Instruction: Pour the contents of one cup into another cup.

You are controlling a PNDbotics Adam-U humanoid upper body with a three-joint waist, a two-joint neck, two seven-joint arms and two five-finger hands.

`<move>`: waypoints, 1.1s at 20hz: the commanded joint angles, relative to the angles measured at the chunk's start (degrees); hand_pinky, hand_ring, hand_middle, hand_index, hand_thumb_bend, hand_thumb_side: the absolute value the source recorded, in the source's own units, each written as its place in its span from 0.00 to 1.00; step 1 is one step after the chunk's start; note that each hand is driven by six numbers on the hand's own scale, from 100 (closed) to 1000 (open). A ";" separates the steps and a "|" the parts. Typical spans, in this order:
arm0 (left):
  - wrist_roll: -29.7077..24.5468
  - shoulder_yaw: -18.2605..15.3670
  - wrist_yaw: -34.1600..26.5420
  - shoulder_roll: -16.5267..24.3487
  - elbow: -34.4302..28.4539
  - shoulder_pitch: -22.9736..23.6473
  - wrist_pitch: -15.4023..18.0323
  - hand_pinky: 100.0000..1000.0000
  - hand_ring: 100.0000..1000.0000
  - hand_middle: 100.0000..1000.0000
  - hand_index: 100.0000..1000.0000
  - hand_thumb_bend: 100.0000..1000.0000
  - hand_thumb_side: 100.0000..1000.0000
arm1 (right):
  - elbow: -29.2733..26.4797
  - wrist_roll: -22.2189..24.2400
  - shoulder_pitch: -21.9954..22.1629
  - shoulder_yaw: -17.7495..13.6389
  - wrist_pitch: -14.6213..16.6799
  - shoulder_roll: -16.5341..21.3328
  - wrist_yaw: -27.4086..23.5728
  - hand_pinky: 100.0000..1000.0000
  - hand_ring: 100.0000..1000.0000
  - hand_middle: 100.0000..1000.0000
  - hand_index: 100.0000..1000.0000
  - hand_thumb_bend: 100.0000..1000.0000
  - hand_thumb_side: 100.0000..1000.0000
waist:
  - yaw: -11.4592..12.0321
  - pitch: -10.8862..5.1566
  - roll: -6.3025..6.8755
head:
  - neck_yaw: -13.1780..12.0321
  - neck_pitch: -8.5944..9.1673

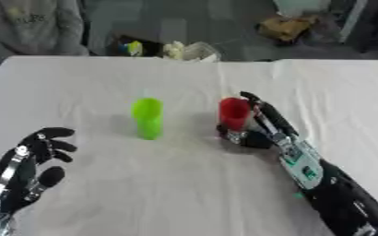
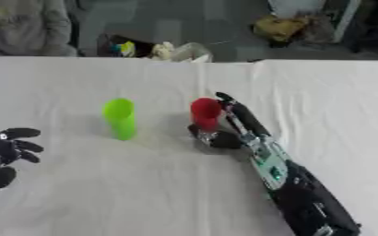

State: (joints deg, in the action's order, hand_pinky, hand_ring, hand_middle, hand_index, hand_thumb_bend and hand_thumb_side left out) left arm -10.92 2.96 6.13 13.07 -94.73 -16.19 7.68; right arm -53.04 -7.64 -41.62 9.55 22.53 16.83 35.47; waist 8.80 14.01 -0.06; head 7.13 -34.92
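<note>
Fingers closing on the red cup, green cup waiting alongside

Grasping comes first, judging by the layout. The right hand (image 1: pixel 261 129) reaches in from the lower right, its straight fingers (image 1: pixel 253 102) standing against the far right side of the red cup (image 1: pixel 233 113) and its thumb low at the cup's base, near side. The fingers look to be just touching the cup rather than wrapped round it, so the hold seems not yet made. The red cup stands upright on the white counter (image 1: pixel 184 184), near its middle. The green cup (image 1: pixel 148 117) stands upright just to its left, apart from it.

To do this well, the hand should likely close around the cup's middle, lift straight up, then carry it left until its rim sits over the green cup's mouth before tipping. What the red cup holds cannot be seen.

The left hand (image 1: pixel 35 159) hovers at the lower left corner, fingers partly curled and holding nothing, well apart from both cups. Open counter lies all around the cups, and every edge is far off. Clutter sits beyond the far edge only.
</note>
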 commanded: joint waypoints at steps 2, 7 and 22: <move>-0.25 0.25 -0.31 0.23 -1.01 -0.84 0.07 0.52 0.60 0.70 0.74 0.96 0.71 | 0.29 -0.37 -1.38 -0.38 -0.05 -0.22 -0.38 0.92 1.00 0.39 0.73 0.40 0.68 | 0.26 -0.70 0.35 | 0.12 0.57; -0.36 0.36 -0.38 0.17 -1.00 -0.84 0.09 0.52 0.60 0.70 0.74 0.96 0.71 | 0.36 -0.44 -1.91 -0.32 -0.17 -0.62 -1.08 0.92 1.00 0.36 0.71 0.38 0.67 | 0.34 -0.72 0.40 | 0.22 0.51; -0.33 0.29 -0.44 0.11 -0.90 -0.81 0.02 0.52 0.60 0.70 0.74 0.96 0.72 | -0.74 -1.04 -1.56 -0.20 -1.15 -0.73 -3.98 0.89 0.94 0.06 0.47 0.00 0.32 | 0.09 -0.87 0.09 | -0.06 0.41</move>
State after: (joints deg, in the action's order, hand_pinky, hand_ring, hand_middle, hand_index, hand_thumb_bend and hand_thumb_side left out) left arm -11.19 3.31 6.08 13.04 -94.73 -16.20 7.71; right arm -52.72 -8.55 -42.54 9.57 21.74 15.38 32.10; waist 8.93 14.07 -0.12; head 7.15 -34.92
